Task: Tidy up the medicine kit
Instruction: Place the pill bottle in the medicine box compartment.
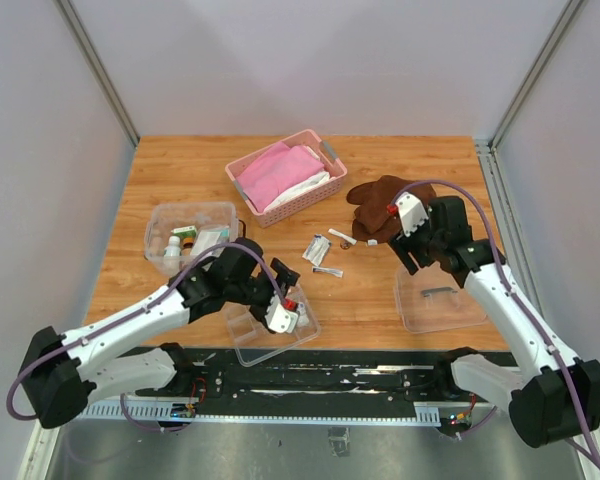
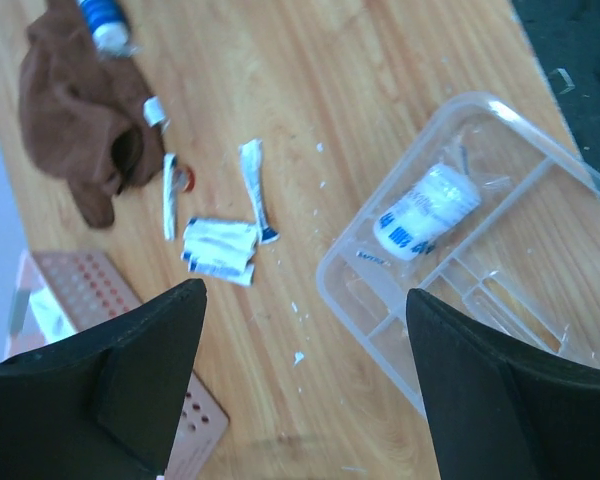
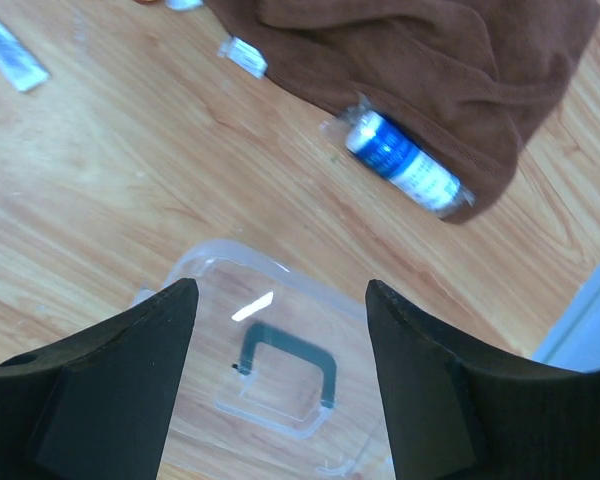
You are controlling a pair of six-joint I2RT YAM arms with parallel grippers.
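Two pairs of jaws stood apart with nothing between them, and the kit lay in three parts. Nearest the bases, the left gripper (image 2: 305, 300) hung over the tray (image 1: 252, 345), where a white bottle (image 2: 425, 210) lay on its side in one compartment. A careless descent could have clipped the thin rim and tipped or slid the tray, which sat close to the near edge of the table (image 1: 180, 170), and the round bottle would likely have rolled. Opposite, the right gripper (image 3: 280, 290) hovered above the lid (image 3: 270, 430), which lay flat with its dark handle (image 3: 292, 343) up; smooth clear plastic might have skidded under a poor pinch. Farther out, packets (image 2: 218, 247) and a thin strip (image 2: 255, 190) lay loose between tray and cloth (image 3: 430, 60); flat and light, they could have slipped from the fingers or been pushed about. Left of them sat the box (image 1: 158, 215), with bottles inside. A blue bottle (image 3: 405, 170) lay partly on the brown cloth, which stood in the way of a clean grasp and could have snagged and dragged along. Farthest, the pink basket (image 1: 285, 175) stood apart from the rest and blocked nothing.
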